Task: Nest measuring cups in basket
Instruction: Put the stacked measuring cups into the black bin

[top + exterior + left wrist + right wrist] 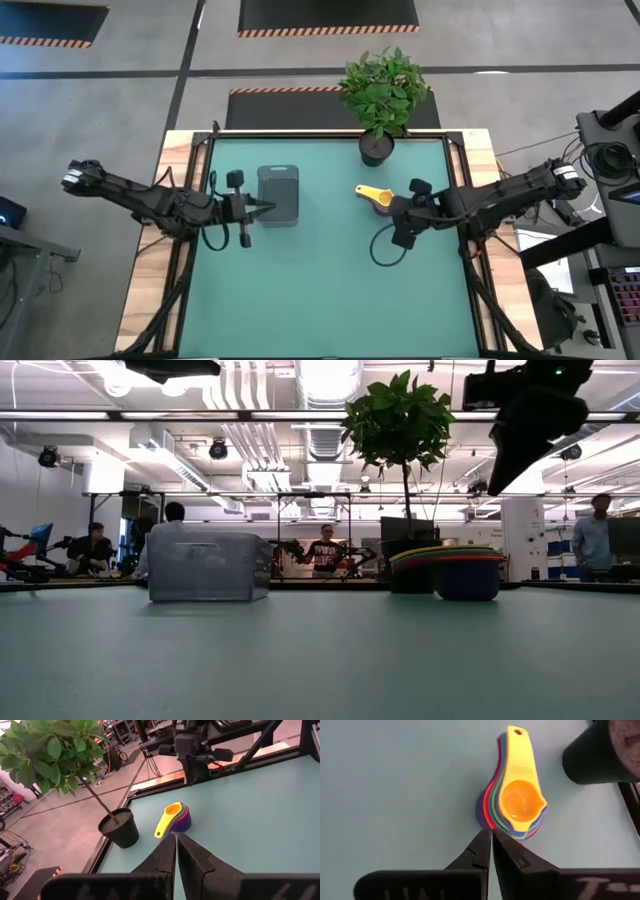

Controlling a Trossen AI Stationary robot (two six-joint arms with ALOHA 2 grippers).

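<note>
**Both pairs of fingers shut and empty; nested cups just ahead of the right pair**

The green tabletop (330,290) has wide bare room across its near half and down the middle, between the two arms. Its far edge is crowded only at one spot, where the black plant pot (376,148) stands just inside the rim.

The left gripper (262,208) hovers with its fingers (167,852) pressed together, tips meeting, holding nothing. Their tips lie over the middle of the basket (279,194), a dark grey bin standing upright; whether they touch it cannot be told. Beyond those tips, across open tabletop, lie the cups.

The right gripper (392,207) is also closed, its fingers (481,851) tip to tip and empty. The measuring cups (517,800) sit stacked one inside another on the tabletop just ahead of the fingertips, the orange one on top in the yellow, handles fanned away from the fingers. The stack is apart from the tips and well apart from the basket, with the pot near beside it.
</note>
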